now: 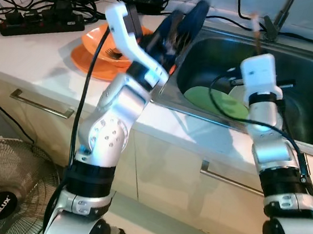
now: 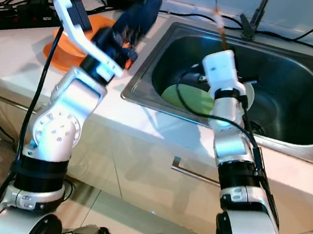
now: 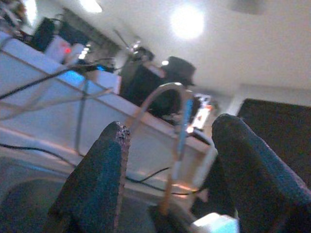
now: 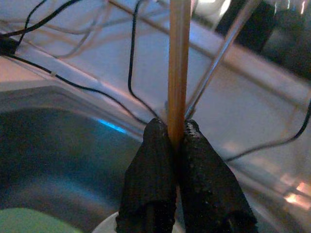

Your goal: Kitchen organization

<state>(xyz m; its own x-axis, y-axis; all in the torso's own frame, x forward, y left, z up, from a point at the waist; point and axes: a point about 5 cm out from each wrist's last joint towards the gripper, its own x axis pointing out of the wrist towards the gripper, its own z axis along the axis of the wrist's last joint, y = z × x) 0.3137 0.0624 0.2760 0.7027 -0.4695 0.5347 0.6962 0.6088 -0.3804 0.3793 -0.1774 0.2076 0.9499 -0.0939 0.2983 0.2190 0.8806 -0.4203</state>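
Thin wooden stick [image 4: 179, 68], upright, pinched by right fingers [image 4: 155, 184], left fingers [image 3: 97, 184] spread.

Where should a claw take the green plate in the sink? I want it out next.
Judging from the head views, grip the flat green plate by its near-left rim, coming down from above over the steel sink's front-left corner. It lies low and flat on the basin floor, and the right claw, holding a thin wooden stick, crowds its other side.
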